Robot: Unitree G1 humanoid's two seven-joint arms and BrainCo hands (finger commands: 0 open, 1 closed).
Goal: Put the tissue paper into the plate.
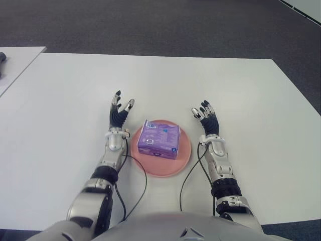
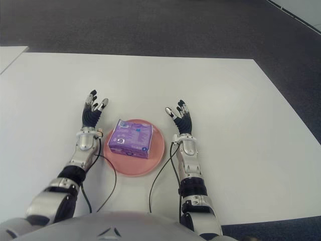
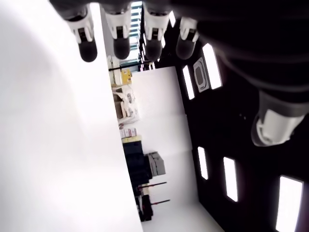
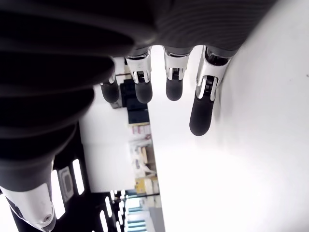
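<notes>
— Nearest the camera, what shows?
— Two forearms reach over the white table (image 1: 60, 100). Between them the pink plate (image 1: 184, 159) carries the purple tissue pack (image 1: 159, 139), lying flat inside its rim.
— And the hands?
— The left hand (image 1: 119, 113) shows just left of the plate, the right hand (image 1: 206, 117) just right; both have fingers spread, holding nothing.

Head stereo pair looks down on the same white table (image 1: 60, 100); wrist cameras sit close behind fingers (image 4: 200, 108).
</notes>
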